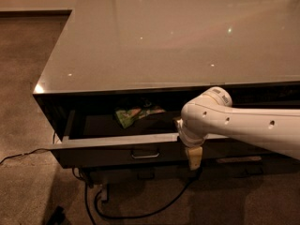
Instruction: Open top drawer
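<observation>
The top drawer (103, 156) is pulled partly out from under the glossy counter top (154, 41). Its dark front carries a small metal bar handle (145, 154), and its grey rim (117, 140) and dark inside show. A green packet (133, 114) lies inside near the back. My white arm (243, 128) reaches in from the right. My gripper (193, 157) straddles the drawer front, just right of the handle and apart from it.
Black cables (140, 212) run over the carpet below the cabinet, and one trails off to the left (18, 154). A lower dark drawer front (234, 161) sits under the arm. The carpeted floor (23, 78) lies left of the cabinet.
</observation>
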Available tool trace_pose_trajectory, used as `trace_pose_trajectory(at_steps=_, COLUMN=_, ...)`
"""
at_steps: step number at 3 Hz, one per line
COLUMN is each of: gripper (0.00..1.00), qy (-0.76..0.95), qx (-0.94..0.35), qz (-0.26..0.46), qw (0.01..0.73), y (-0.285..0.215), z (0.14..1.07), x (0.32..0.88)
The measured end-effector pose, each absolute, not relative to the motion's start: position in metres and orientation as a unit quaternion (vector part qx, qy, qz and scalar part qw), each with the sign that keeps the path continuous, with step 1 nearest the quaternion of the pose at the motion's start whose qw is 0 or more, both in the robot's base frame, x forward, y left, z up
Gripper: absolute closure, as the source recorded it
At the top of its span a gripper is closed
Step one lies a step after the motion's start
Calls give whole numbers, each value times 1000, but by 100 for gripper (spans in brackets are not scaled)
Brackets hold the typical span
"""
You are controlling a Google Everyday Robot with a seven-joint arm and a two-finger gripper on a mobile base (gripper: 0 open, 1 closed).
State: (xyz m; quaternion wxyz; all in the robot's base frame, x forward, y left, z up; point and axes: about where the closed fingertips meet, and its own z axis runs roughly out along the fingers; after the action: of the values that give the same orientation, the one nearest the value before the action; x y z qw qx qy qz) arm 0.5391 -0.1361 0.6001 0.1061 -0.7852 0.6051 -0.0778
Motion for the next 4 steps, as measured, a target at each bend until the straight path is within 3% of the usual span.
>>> trace_pose_trajectory(at_steps=4, gripper=0, qy=587, qx=-780, qz=-184, qw=114, y=-136, z=633, x=497)
